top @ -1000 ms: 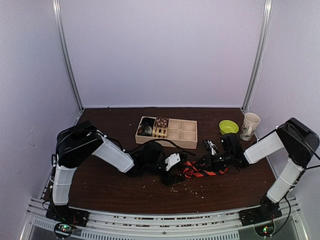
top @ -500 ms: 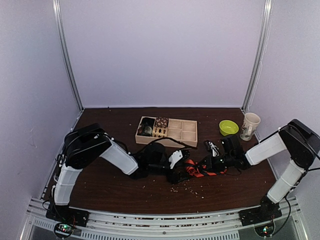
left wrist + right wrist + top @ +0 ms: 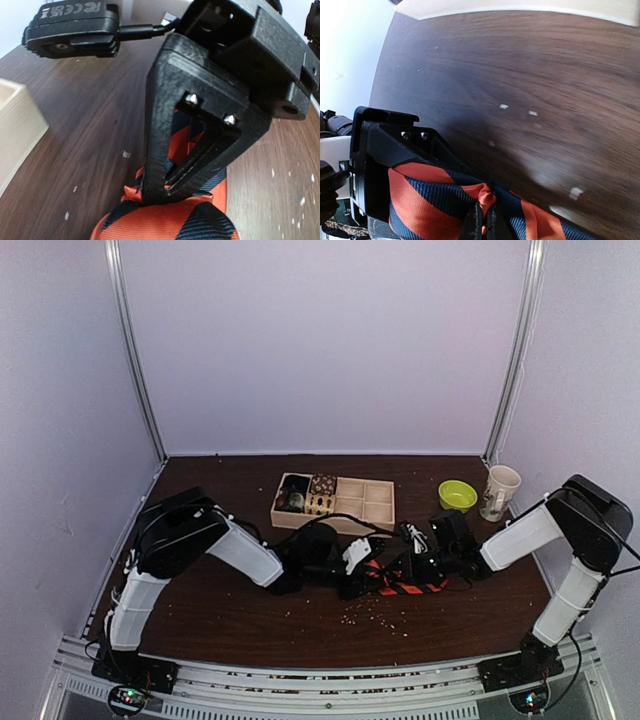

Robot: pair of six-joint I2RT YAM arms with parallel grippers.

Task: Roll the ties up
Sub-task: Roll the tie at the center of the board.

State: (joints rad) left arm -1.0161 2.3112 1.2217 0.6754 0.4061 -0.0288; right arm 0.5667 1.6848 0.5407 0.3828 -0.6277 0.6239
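The table (image 3: 250,615) holds the tie (image 3: 400,585) on the near side of the tray (image 3: 380,508). The tie is bunched, and its length runs crosswise from my left to my right, between my two claws. My right claw (image 3: 484,222) is pinched tight on a fold of it. My left claw (image 3: 368,570) sits at the other end, one finger against the cloth. I cannot tell how far it is closed. Both are equally near.
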